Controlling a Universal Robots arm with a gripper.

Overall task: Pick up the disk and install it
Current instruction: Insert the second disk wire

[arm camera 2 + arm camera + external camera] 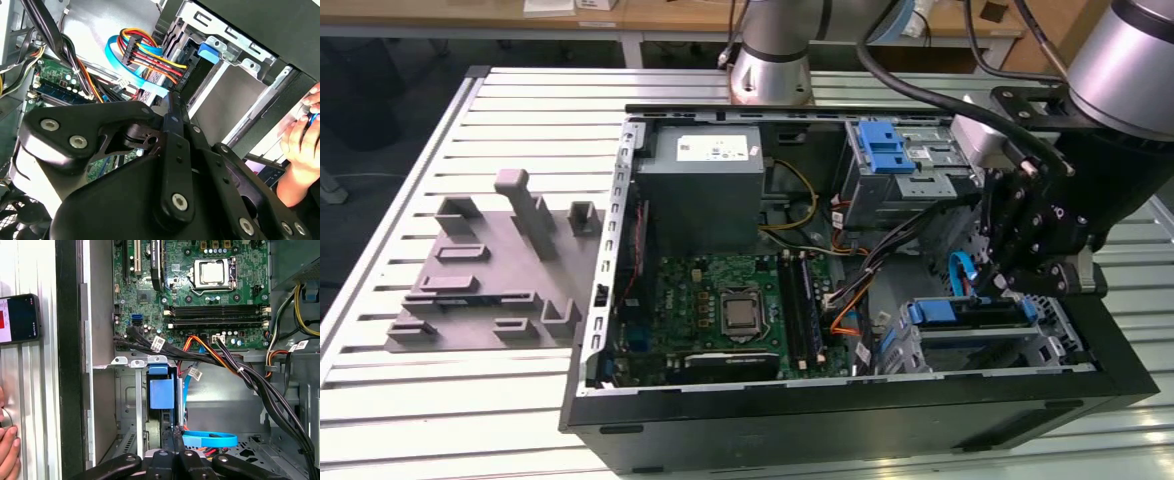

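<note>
Looking down the first wrist view, I see the pincer (175, 440) with its two tips drawn together, no gap showing between them, poised right at the lower drive bay (131, 405) in the front corner of the computer case (854, 425). I cannot tell whether the tips actually touch anything, and nothing hangs from them. In the exterior view the pincer (1007, 285) hangs just above that same bay (1047, 350), inside the case's open side. The disk (162, 390) sits in the bay on its edge, so only its blue carrier frame shows to me; in the exterior view that blue edge (967, 312) runs lengthwise alongside the case's front wall, with the flat faces buried in the metal slot. A blue ribbon cable (210, 439) loops just beside the bay, and bundles of black and orange wires (235, 370) cross between it and the motherboard (210, 290), which covers the case floor. Further back in the case stand the grey power supply box (707, 190) and a second silver cage with a blue latch (887, 150), well apart from the disk. Outside the case, a grey moulded fixture (494, 260) lies on the slatted bench (400, 400). A person's hand (7, 450) rests on the bench just beside the case wall, near a phone (20, 319).
</note>
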